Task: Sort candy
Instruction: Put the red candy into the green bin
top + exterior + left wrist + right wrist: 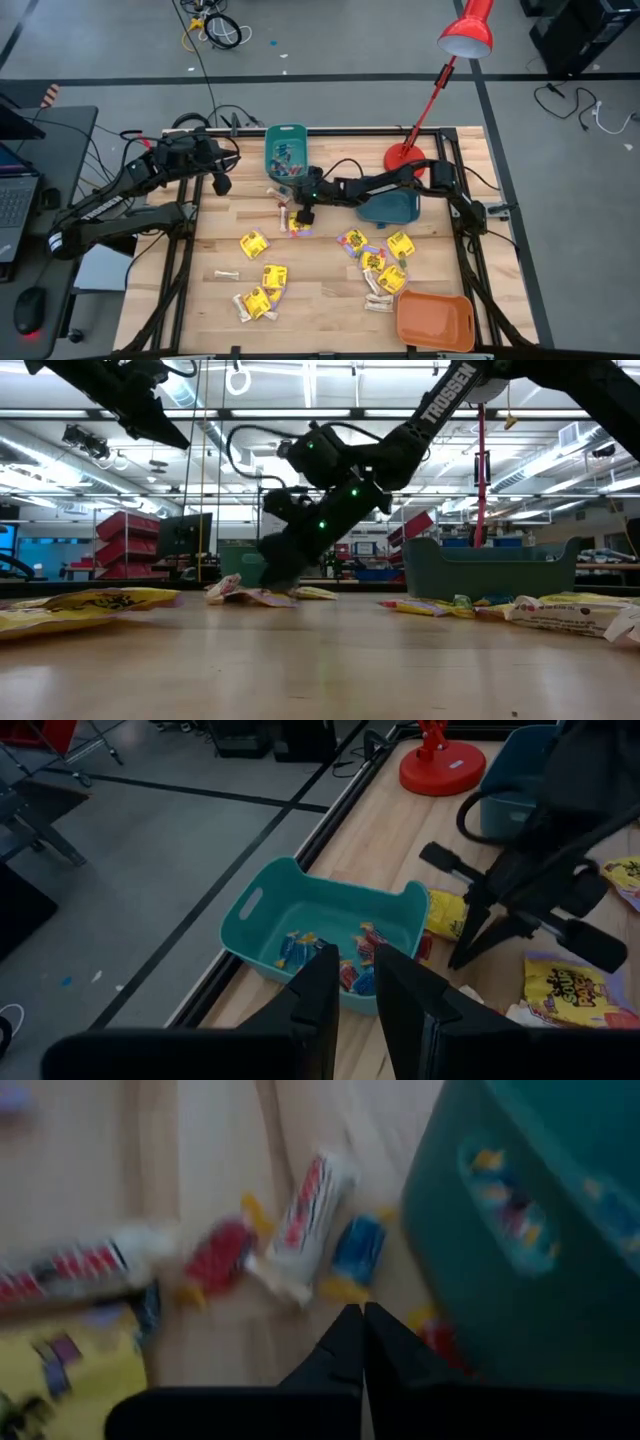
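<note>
Candy (372,262) lies scattered over the table (330,300), some already in the teal bin (285,152). Light, crinkly, slippery wrappers; best pinched at a twisted end. Right gripper (305,214) sits low by the bin, fingers pressed together, seemingly holding nothing. Left gripper (352,982) hovers partly spread, empty.
</note>
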You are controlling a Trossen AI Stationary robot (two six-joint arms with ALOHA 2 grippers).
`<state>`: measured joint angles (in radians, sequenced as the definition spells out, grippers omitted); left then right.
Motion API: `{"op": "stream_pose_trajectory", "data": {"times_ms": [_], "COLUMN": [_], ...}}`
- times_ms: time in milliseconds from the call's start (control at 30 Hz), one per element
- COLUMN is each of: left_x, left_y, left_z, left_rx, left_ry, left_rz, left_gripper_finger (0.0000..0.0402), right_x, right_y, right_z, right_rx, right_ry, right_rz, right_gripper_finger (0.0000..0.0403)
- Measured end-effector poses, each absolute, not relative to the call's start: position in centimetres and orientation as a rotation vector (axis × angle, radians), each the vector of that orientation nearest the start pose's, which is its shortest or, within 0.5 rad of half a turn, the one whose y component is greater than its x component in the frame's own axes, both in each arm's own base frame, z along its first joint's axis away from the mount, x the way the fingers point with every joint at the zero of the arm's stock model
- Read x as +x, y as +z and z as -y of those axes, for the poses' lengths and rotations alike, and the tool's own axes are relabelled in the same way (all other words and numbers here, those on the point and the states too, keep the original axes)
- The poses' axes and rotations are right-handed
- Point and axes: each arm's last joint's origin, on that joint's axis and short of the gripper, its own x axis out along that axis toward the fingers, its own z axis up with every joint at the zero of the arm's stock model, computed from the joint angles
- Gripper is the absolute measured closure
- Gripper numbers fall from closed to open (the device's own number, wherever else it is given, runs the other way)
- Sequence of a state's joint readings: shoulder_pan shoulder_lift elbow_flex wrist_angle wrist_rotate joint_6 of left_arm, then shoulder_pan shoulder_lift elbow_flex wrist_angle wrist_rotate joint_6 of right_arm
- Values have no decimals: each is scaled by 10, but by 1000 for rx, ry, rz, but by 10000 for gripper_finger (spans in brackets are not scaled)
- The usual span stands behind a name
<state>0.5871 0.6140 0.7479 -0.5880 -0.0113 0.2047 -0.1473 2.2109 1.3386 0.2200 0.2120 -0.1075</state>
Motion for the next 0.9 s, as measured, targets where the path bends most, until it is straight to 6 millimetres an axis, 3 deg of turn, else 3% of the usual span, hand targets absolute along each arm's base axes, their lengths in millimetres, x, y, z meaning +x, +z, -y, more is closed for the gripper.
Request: {"op": "stream_pose_trajectory", "data": {"times_ms": [333,600,767,900], "left_x": [105,105,111,117], "left_y": [306,303,287,267], "left_z": [-70,-68,-62,-62], "left_rx": [67,36,-46,-101], "left_ry": [541,482,211,173], "left_rz": [-489,-517,-508,-533], "left_gripper_finger": [332,332,332,337], "right_x": [462,460,454,441], "right_y": [115,116,161,194], "right_z": [65,59,51,48], "right_rx": [-68,-132,-199,-237], "right_ry": [-368,-341,-315,-306], "right_rz": [-515,-557,-527,-552], "right_gripper_finger": [403,403,403,403]}}
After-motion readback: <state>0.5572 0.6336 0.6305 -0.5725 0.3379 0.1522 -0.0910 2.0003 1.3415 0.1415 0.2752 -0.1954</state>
